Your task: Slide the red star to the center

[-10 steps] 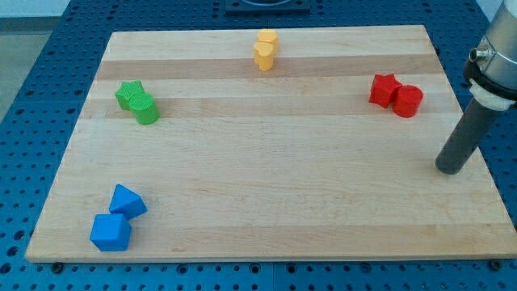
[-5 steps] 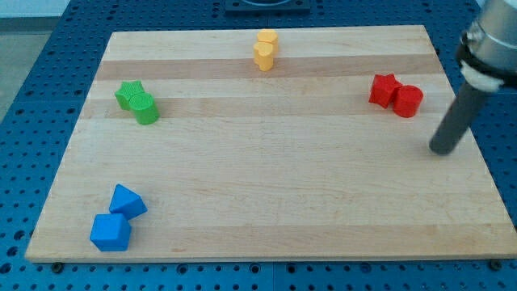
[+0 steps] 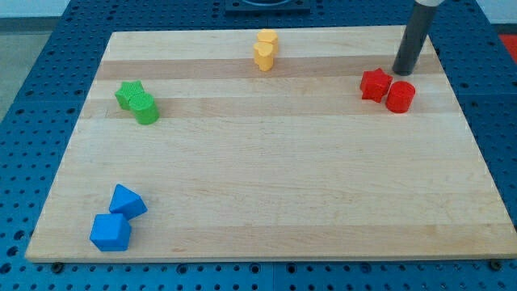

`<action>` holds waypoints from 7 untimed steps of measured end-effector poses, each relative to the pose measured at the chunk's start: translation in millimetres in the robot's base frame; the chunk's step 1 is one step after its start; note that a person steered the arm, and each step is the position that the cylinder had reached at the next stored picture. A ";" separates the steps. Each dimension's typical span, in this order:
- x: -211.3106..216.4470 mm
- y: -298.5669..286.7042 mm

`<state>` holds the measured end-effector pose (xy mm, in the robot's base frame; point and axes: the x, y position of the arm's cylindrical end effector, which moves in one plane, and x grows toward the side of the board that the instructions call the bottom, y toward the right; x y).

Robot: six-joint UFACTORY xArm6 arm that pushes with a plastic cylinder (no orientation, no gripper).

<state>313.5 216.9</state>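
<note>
The red star (image 3: 373, 84) lies at the view's upper right on the wooden board (image 3: 266, 178). A red cylinder (image 3: 400, 96) touches it on its right, slightly lower. My tip (image 3: 402, 71) stands just above and to the right of the red star, right above the red cylinder, very close to both; whether it touches them I cannot tell.
Two yellow blocks (image 3: 265, 48) sit stacked together at the top middle. A green star and a green cylinder (image 3: 136, 101) sit at the left. A blue triangle-like block (image 3: 128, 200) and a blue cube-like block (image 3: 110, 232) sit at the bottom left.
My tip has moved from the right edge up and left to the far side of the red blocks. The red star and red cylinder have shifted slightly left and up.
</note>
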 end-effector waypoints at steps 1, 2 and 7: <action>13.2 -15.9; 35.5 -35.1; 81.8 -76.2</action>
<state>395.4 140.7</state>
